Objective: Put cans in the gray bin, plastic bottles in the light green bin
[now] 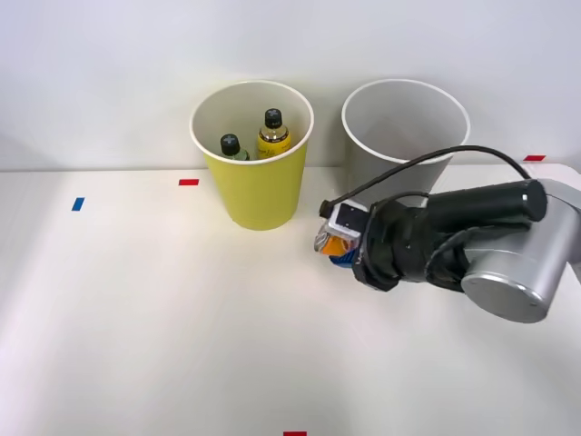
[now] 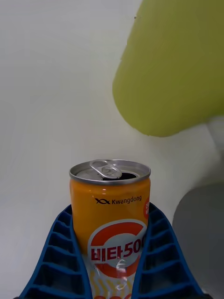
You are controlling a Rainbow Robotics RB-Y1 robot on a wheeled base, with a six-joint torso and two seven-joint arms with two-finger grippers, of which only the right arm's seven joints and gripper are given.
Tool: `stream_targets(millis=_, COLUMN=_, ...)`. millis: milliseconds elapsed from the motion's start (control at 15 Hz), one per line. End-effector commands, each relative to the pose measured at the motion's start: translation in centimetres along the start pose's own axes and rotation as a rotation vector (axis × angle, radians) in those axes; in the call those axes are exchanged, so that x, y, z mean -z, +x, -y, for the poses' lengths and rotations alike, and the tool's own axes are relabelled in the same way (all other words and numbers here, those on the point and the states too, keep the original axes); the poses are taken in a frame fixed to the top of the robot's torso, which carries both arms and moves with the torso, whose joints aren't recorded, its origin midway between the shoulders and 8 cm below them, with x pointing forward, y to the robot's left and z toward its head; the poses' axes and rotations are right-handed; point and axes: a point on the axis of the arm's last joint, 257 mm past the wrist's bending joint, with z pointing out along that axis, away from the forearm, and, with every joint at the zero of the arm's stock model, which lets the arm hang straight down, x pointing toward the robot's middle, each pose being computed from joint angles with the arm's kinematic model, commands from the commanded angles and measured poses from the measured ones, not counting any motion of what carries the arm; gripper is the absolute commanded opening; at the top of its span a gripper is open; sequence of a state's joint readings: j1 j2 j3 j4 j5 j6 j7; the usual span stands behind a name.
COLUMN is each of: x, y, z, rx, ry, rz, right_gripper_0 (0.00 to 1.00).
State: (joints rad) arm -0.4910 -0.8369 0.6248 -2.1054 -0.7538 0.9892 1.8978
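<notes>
My right gripper [image 1: 334,243] is shut on the orange can [image 1: 337,244], low over the table in front of the gap between the two bins. In the right wrist view the can [image 2: 109,201] sits between my blue ribbed fingers [image 2: 60,261], its opened silver top pointing away from the wrist. The light green bin [image 1: 257,195] stands just left of the gripper and holds two black-capped plastic bottles, a yellow one [image 1: 272,134] and a darker one [image 1: 232,147]. Behind the arm to the right stands the gray bin [image 1: 399,159]. Both the light green bin [image 2: 172,70] and the gray bin [image 2: 200,243] appear in the wrist view.
The white table [image 1: 136,318] stretches wide to the left and front. Small red tape marks [image 1: 188,182] and a blue one [image 1: 78,203] lie on it. A black cable [image 1: 427,162] arcs over my arm in front of the gray bin.
</notes>
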Motion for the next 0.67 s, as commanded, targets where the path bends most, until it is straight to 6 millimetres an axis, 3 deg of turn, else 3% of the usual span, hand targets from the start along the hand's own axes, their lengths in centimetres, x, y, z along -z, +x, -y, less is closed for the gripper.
stream_targets(millis=67, x=2.8, y=-0.6, z=0.3, rx=-0.136, ry=0.056, rz=0.093, right_gripper_0=0.11)
stream_targets(millis=333, x=5.1, y=-0.8, z=0.7, rx=-0.230, ry=0.138, rz=0.169, right_gripper_0=0.11)
stream_targets(millis=667, x=6.6, y=-0.1, z=2.6, rx=-0.322, ry=0.235, rz=0.228, right_gripper_0=0.11)
